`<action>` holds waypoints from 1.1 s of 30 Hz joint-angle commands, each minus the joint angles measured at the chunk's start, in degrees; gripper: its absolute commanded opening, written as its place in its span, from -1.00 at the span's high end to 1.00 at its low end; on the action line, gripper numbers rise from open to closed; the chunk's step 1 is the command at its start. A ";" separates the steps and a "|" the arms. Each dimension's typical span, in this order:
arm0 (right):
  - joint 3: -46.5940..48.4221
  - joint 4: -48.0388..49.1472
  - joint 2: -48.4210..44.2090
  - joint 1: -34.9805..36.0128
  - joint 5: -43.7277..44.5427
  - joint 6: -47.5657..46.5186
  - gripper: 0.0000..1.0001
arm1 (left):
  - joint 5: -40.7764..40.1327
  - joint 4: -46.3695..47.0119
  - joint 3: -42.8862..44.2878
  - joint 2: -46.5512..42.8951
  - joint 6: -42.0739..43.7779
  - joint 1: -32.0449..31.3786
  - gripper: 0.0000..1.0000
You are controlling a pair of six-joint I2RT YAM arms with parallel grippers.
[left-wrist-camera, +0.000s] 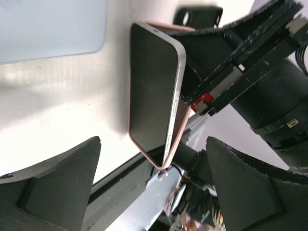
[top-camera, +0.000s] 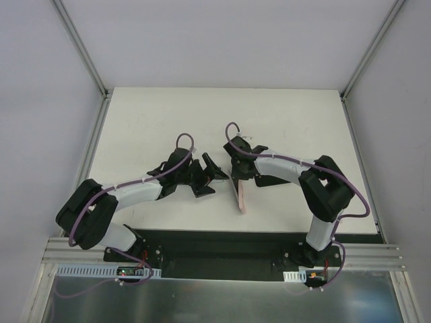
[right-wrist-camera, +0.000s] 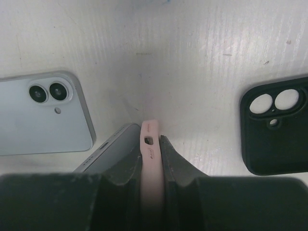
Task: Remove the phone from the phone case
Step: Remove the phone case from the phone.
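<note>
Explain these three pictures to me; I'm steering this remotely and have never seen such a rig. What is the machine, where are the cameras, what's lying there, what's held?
The machine is two robot arms bolted at the near edge of a white table. One picture looks down from above and behind them; the other two come from a camera on each wrist. The right gripper is shut on a pink case, holding it on edge, with the phone seemingly partly out. The left gripper is open, facing that phone. A pale phone and a black case lie flat on the table.
</note>
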 commanded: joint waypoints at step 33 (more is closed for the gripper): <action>-3.80 -1.07 14.94 7.87 -14.55 17.03 0.97 | -15.71 -19.15 12.15 8.44 13.64 -7.02 -0.41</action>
